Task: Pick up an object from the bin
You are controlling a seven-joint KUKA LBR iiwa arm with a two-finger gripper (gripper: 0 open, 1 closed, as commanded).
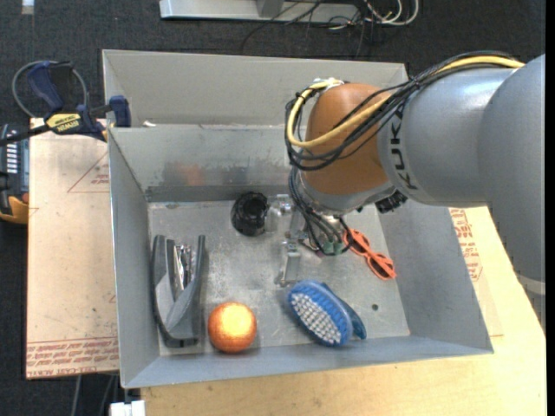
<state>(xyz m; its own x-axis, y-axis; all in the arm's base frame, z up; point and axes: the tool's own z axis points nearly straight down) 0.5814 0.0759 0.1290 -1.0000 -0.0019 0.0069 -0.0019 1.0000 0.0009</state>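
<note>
**Hand low over the bin floor, blue brush nearest**

The hand (pixel 289 265) hangs low over bare floor near the middle of the bin (pixel 434 267). The wrist and its cables hide much of it, so I cannot tell whether it is open or closed, and nothing can be seen gripped in it.

The nearest thing is a blue scrubbing brush (pixel 323 313), just beside the hand toward the bin's near wall and apart from it. It is the likeliest pick. It lies on its back, with a patch of white bristles facing up inside an oval blue plastic body.

It is probably light and stiff in the body but soft and yielding across the bristles. The rounded plastic may be somewhat slippery. The better hold looks to be across the narrow width of the blue body, pinching the hard sides instead of pressing down into the bristles.

An orange-handled tool (pixel 373 256) lies near the hand on its right side, partly under the arm. A black cup (pixel 250 213) stands on the other side, also near.

Farther out, past the brush, sits an orange ball (pixel 232 328). A grey stapler lies well apart from the hand, against the opposite wall.
</note>
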